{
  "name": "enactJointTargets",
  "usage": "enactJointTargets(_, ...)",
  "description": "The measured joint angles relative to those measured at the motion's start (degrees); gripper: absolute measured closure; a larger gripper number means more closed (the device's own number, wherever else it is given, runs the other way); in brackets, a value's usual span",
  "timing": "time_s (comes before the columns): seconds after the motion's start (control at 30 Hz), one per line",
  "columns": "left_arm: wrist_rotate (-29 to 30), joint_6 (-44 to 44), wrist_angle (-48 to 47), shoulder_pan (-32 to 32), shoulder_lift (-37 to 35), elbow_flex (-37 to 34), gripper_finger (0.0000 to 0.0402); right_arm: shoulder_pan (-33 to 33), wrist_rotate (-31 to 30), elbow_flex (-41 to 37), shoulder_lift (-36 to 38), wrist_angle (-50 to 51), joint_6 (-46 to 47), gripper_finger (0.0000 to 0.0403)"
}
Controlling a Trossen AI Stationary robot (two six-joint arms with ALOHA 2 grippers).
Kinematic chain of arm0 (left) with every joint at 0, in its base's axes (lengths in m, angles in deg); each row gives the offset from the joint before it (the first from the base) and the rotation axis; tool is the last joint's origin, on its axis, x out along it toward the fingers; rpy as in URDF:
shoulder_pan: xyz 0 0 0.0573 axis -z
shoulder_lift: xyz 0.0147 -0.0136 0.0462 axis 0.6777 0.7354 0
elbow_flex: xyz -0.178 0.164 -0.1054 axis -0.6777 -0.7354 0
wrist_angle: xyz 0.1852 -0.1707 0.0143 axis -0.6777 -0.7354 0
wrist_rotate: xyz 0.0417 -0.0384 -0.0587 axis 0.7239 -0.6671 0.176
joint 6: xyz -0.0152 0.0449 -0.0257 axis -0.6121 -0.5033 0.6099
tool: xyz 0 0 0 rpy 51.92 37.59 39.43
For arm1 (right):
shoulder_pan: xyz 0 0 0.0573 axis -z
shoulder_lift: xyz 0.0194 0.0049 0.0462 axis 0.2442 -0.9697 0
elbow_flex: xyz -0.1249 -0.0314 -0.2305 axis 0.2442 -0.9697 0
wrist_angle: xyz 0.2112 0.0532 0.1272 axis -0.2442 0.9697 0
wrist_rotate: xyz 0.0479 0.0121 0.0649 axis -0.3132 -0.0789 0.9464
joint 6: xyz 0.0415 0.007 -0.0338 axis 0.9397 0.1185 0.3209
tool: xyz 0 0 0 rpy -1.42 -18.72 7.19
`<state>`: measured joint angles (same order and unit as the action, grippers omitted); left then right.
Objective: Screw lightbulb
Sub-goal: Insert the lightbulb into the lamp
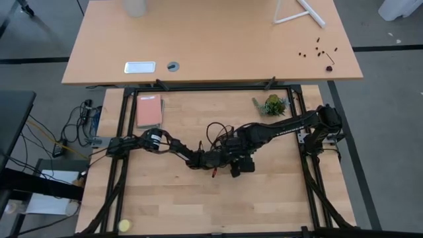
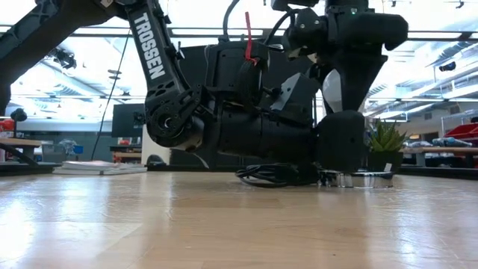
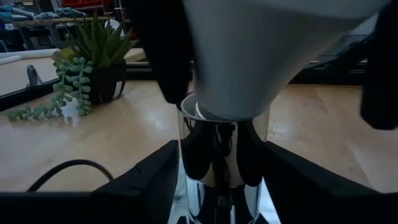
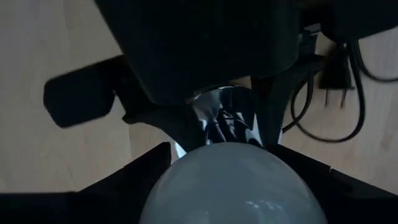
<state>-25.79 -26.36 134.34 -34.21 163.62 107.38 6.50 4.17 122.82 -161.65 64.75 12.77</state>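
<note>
Both grippers are met near the middle of the wooden table [image 1: 165, 205]; the left gripper [image 1: 210, 159] is reached in from the left and the right gripper [image 1: 232, 157] from the right. In the right wrist view the lightbulb [image 4: 233, 183] is seen between the two dark fingers [image 4: 134, 171] of the right gripper, so it is grasped there, with its narrow end pointed into the silvery socket [image 4: 224, 118] below. In the left wrist view the shiny socket [image 3: 221, 162] is clasped between the left gripper's fingers [image 3: 146, 177], and the white lightbulb [image 3: 261, 56] is set on its top; how deep the base is turned in cannot be told. A small potted plant [image 1: 273, 104] stands well apart, and a black cord [image 4: 339, 102] lies beside the socket.
</note>
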Motion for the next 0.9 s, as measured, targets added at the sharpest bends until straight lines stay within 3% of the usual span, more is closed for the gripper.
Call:
enactJointTargets(0.23, 0.63, 0.01, -0.02, 0.09, 0.00, 0.00, 0.0233, 0.04, -0.27, 0.00, 0.00, -0.38, 7.62, 0.0145)
enactJointTargets(0.53, 1.42, 0.25, -0.17, 0.18, 0.00, 0.02, 0.0214, 0.04, -0.55, 0.00, -0.01, 2.66, 20.90, 0.0127)
enactJointTargets(0.73, 1.46, 0.29, -0.24, 0.28, -0.02, 0.02, 0.0217, 0.04, -0.75, -0.02, 0.15, 2.56, 15.41, 0.0142)
enactJointTargets(0.9, 1.46, 0.36, -0.22, 0.28, -0.02, 0.02, 0.0217, 0.74, -2.63, -0.02, 0.17, 1.09, 10.16, 0.0128)
